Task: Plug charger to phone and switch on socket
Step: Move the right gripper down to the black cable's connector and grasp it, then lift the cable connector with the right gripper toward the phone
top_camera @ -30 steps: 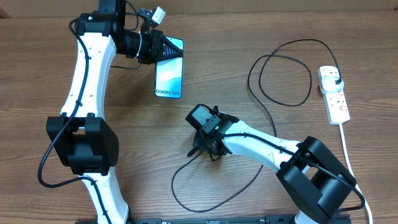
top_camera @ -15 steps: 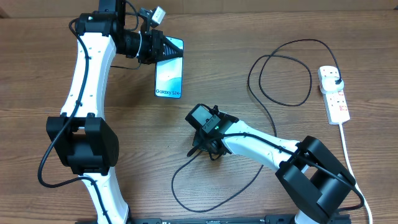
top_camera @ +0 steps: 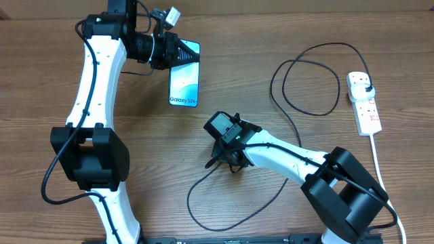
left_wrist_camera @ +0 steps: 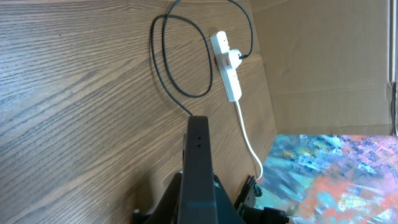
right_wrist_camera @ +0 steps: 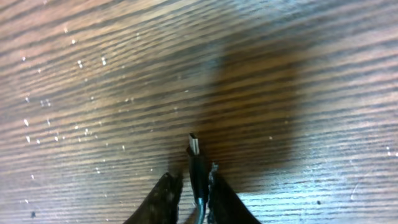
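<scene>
Wood-grain tabletop [top_camera: 271,27]; clock bearings read off the overhead view.

**Change in the last second**
- The right gripper [right_wrist_camera: 194,180], just below centre toward six o'clock, has drawn its dark fingers [right_wrist_camera: 163,194] in.
- It now pinches the charger [right_wrist_camera: 198,169], a long thin black cable, just behind its small metal connector tip [right_wrist_camera: 193,144].
- The tip pokes out ahead of the fingers, close over the wood; whether it touches, I cannot tell.
- The arm has barely shifted.
- The left gripper [top_camera: 180,53], at eleven o'clock, has not moved. It is clamped on the top end of the phone [top_camera: 184,85], a slim rectangular handset with a lit blue-teal screen.

**Meaning (judgement)**
- The cable end looks secured.
- The next leg would be carrying the tip up toward eleven o'clock, to the phone's free lower end, which faces six.
- The charger's white plug [top_camera: 366,86] already sits in the twelve o'clock end of the small white power strip [top_camera: 367,112] at three o'clock.
- The strip's red switches are too small to read as on or off.

**Count**
- Phone: one.
- Charger: one.
- Power strip: one, with one white cord [left_wrist_camera: 248,142].
- Grippers: two, both holding.
</scene>
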Motion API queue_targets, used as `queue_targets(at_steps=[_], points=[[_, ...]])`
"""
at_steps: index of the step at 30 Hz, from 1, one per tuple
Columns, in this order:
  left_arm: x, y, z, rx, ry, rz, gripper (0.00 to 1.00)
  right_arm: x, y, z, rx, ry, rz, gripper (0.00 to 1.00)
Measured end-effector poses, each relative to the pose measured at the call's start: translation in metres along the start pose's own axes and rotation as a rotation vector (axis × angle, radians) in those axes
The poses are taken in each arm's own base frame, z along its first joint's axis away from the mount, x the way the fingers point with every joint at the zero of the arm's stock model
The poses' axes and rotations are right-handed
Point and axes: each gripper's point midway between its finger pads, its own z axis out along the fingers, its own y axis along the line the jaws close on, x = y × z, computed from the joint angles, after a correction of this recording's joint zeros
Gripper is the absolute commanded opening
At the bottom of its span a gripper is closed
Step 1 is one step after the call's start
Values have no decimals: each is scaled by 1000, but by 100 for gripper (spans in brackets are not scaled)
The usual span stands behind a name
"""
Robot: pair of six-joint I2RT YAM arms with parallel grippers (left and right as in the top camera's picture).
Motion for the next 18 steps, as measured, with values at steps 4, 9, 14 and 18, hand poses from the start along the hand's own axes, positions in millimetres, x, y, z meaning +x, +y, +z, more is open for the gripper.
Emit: queue_targets(at_steps=[4, 9, 14, 18], points=[[-1, 0, 0, 0, -2, 3, 4, -1, 1, 0, -3, -4, -4, 4], [-3, 0, 0, 0, -9, -1, 4, -1, 2, 0, -7, -1, -3, 4], [-11, -6, 0, 35, -35, 14, 4, -2, 18, -1, -98, 40, -30, 4], [-21, -24, -2, 136, -65, 70, 4, -8, 52, -9, -297, 99, -57, 4]])
